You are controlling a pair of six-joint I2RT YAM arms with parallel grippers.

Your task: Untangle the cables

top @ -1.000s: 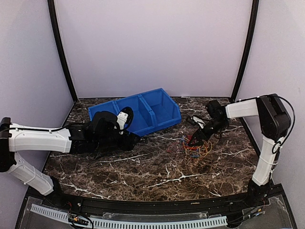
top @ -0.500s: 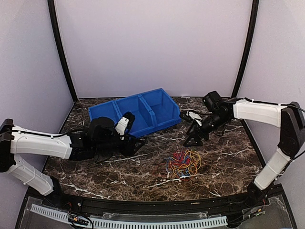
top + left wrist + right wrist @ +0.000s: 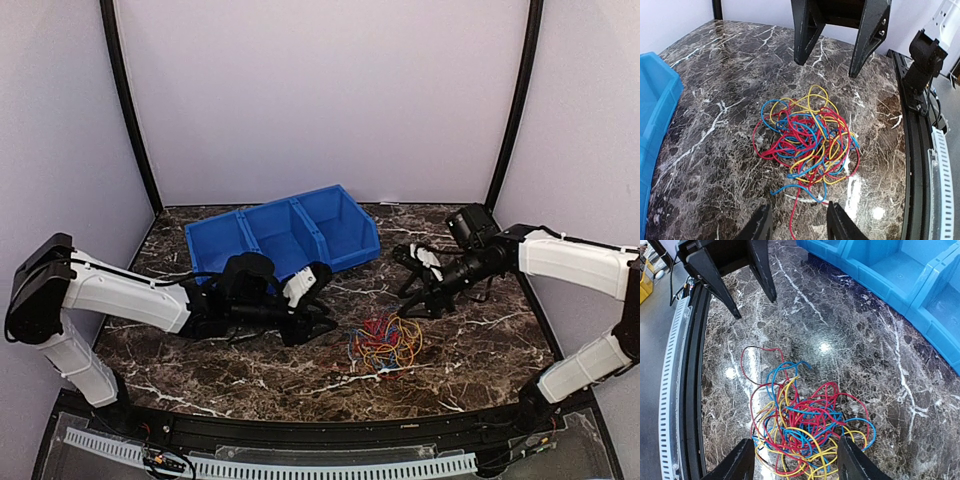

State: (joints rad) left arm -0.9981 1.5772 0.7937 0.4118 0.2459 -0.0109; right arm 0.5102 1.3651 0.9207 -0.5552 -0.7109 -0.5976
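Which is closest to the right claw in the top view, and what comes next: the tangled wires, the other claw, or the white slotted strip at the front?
1. The bundle of thin yellow, red and blue cables, lying just front-left of the black right claw.
2. The black left claw, further off to the left.
3. The white slotted plastic strip, farthest, along the front edge.

No writing, label, brand mark, number or sign can be read in any of the three views. The cables carry no legible tags. The blue bin, the marbled worktop and the white arm covers show only plain surfaces. Any small marks on the black rail at the near edge are too small to make out.
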